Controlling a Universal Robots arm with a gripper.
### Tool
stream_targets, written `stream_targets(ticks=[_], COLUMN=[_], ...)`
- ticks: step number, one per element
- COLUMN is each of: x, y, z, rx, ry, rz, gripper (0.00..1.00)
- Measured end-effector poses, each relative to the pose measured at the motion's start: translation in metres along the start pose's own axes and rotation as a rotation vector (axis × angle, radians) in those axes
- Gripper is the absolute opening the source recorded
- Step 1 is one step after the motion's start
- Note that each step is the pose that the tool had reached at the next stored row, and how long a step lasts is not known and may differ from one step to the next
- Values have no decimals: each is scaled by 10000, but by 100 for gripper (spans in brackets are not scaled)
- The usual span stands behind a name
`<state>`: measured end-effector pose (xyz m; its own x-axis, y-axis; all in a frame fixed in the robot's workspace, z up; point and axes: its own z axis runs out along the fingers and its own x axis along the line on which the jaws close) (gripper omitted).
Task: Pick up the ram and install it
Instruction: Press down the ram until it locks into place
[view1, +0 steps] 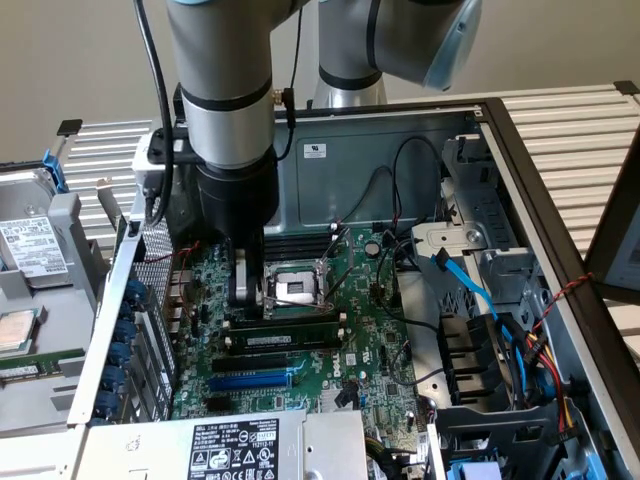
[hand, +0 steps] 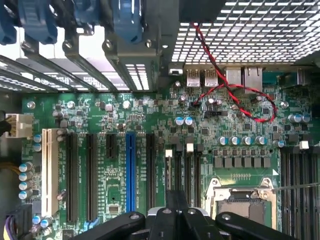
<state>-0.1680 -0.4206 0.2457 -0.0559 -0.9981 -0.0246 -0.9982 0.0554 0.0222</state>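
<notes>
One arm reaches down into an open computer case that lies on a slatted counter. Its fingers are low over the green motherboard, just to the exterior view's left of the bare processor socket.

The ram stands on edge in a black slot directly on the near side of the socket, a dark strip with a small white label, running left to right. Its left end is right below the fingers, and I cannot tell whether they touch it. On the near side of it lie another black slot and then a blue slot.

From the wrist view the fingers look drawn close together into one narrow dark block, though the angle is poor. They hang over the ends of two black slots with white clips, with the socket close beside them. A red and black wire pair loops across the board farther off.

Blue cables run along the exterior view's right side of the case. A removed drive sits outside the case at the left.
</notes>
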Motion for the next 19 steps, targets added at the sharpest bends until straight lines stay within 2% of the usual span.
stream_targets(ticks=[4, 9, 10, 19], x=[42, 39, 41, 43], y=[-133, -359, -380, -380], z=[-6, -11, -12, -11], rx=[-4, -9, -10, -14], ry=[-17, -94, -98, -189], rz=[-1, -26, -28, -30], gripper=[11, 11, 11, 11])
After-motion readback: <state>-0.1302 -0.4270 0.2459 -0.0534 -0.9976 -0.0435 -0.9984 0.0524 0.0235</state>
